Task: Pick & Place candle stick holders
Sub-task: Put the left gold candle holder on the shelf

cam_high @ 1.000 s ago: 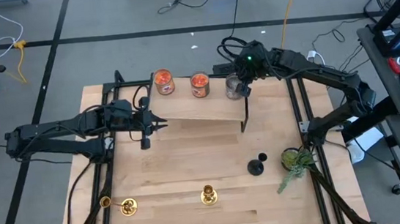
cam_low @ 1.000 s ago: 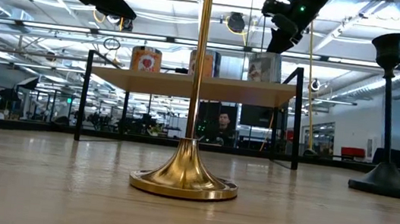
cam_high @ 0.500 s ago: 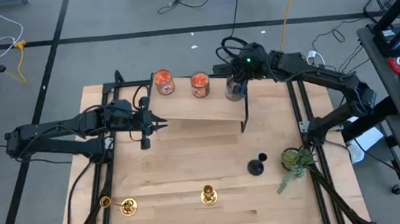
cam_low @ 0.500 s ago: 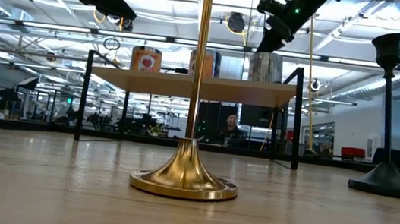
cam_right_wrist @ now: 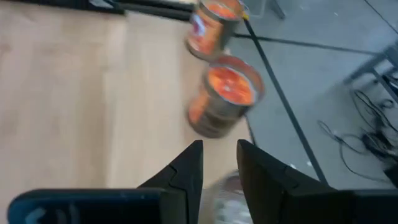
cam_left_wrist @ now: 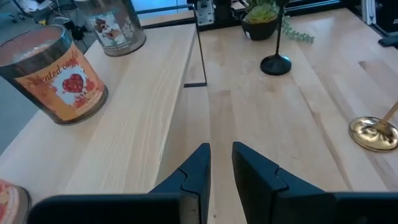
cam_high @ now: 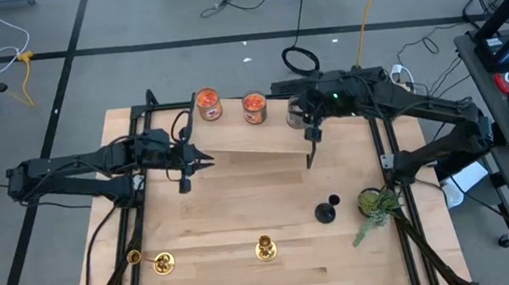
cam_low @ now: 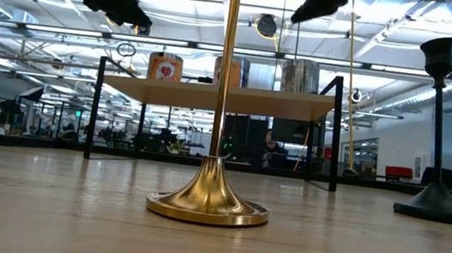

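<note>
Three holders, all upright on the table's near half, none gripped: brass holder (cam_high: 265,247) mid-front, second brass holder (cam_high: 162,263) toward the left corner, black holder (cam_high: 325,212) near the plant (cam_high: 373,204). All well clear of both sets of jaws.

Shelf (cam_high: 254,141) at the back carries two orange jar candles (cam_high: 208,104) (cam_high: 254,107) and a grey jar (cam_high: 297,111).

Right gripper (cam_high: 312,133) hangs over the shelf's right end just beside the grey jar; fingers nearly together with a narrow gap, empty, touching nothing. Orange jars lie ahead of its jaws in the wrist view.

Left gripper (cam_high: 203,160) hovers at the shelf's left front edge; same narrow gap, empty. Black holder (cam_left_wrist: 276,62) and plant far ahead of its jaws, a brass base (cam_left_wrist: 374,133) off to one side.
</note>
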